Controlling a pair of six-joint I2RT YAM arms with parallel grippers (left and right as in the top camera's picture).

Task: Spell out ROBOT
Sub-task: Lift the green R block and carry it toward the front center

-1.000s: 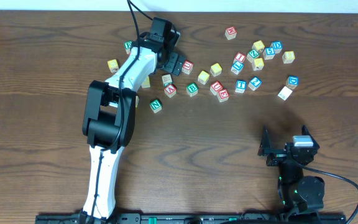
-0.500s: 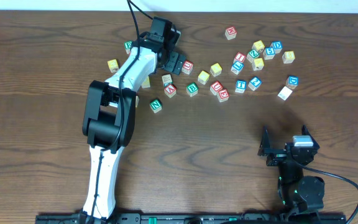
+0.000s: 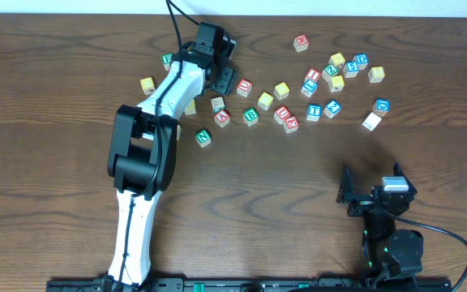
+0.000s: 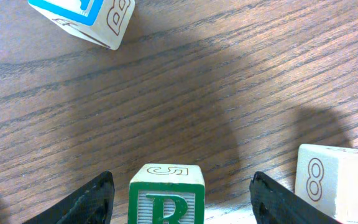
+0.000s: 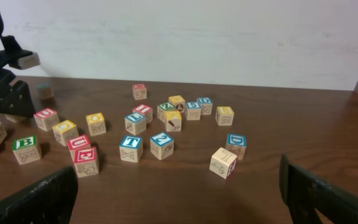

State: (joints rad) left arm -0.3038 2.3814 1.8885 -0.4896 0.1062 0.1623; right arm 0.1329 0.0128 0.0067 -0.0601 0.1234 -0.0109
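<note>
Green-lettered R cube (image 4: 166,200) sits between the left gripper's (image 4: 182,190) parted fingers, gaps either side, evidently lined up for a pinch as ROBOT's first letter. Well away from it, the right gripper (image 5: 179,196) gapes empty.

Left arm (image 3: 134,234): white links, black joints.
Right arm (image 3: 392,247): black, small green lights.
Cables (image 3: 173,18): black, 1 per arm.
Fingers (image 4: 89,205): matte black, 2 per arm.
</note>
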